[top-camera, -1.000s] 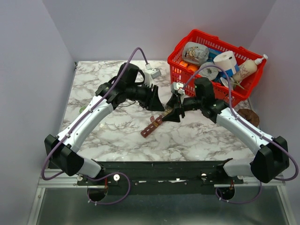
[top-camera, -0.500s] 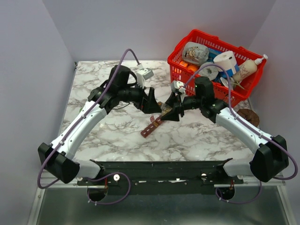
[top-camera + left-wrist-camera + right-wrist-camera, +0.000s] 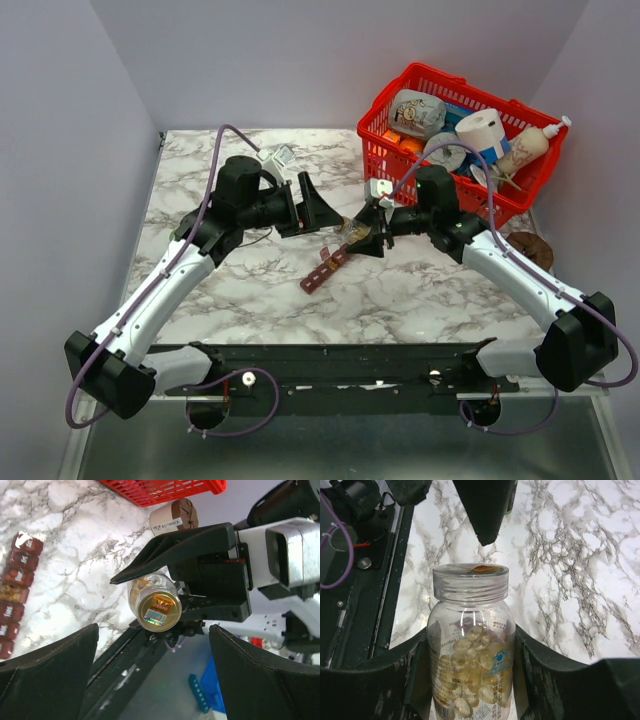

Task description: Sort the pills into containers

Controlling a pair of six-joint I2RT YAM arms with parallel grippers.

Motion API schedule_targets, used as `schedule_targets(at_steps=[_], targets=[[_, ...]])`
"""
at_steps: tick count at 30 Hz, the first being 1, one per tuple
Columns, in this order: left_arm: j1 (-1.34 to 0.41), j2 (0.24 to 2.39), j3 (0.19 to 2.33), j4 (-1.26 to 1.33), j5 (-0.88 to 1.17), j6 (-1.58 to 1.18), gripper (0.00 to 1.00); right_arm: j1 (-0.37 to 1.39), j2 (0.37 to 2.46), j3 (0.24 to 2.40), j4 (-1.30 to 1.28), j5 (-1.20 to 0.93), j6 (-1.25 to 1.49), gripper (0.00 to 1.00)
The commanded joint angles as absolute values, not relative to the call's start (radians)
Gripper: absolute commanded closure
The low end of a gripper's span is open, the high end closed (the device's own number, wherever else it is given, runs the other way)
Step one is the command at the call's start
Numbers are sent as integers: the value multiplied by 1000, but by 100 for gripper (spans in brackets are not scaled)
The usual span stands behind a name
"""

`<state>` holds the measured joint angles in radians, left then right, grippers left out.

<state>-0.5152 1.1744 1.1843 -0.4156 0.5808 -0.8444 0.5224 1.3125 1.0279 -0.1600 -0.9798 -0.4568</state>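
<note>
My right gripper (image 3: 364, 236) is shut on a clear bottle (image 3: 470, 650) full of pale yellow pills (image 3: 479, 656), a finger on each side of its body. The bottle is held above the table, and its gold top (image 3: 155, 607) faces the left wrist camera. My left gripper (image 3: 322, 208) stands open just left of the bottle (image 3: 356, 232), apart from it, with nothing between its fingers (image 3: 50, 675). The containers (image 3: 325, 268) are a dark red-brown strip of small compartments. The strip lies on the marble below the two grippers and also shows as the containers (image 3: 14, 587) at the left edge of the left wrist view.
A red wire basket (image 3: 385, 150) holding several household items stands at the back right. A brown roll (image 3: 175, 516) lies on the table near the right arm. The black base rail (image 3: 340, 360) runs along the near edge.
My left gripper has opened and drawn back to the left, away from the bottle's top. The right gripper and the bottle have stayed where they were.
</note>
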Motion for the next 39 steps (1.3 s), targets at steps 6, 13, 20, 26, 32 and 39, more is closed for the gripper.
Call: schedule_targets(at_steps=[6, 13, 20, 26, 32, 39], targets=[[-612, 1268, 1325, -549, 359, -1068, 1, 535, 1290, 1052, -176, -942, -529, 93], [-655, 1333, 1417, -696, 229, -1043, 17, 535, 1290, 1052, -176, -942, -529, 93], [-675, 1344, 1422, -678, 232, -1037, 32, 535, 1292, 1051, -176, -940, -525, 93], [-693, 1356, 1430, -678, 248, -1019, 35, 535, 1292, 1054, -178, -942, -522, 93], [-696, 1351, 1430, -681, 252, -983, 79, 535, 1292, 1051, -178, -942, -523, 93], [-695, 1358, 1407, -654, 382, -777, 92, 535, 1292, 1055, -176, -986, -500, 93]])
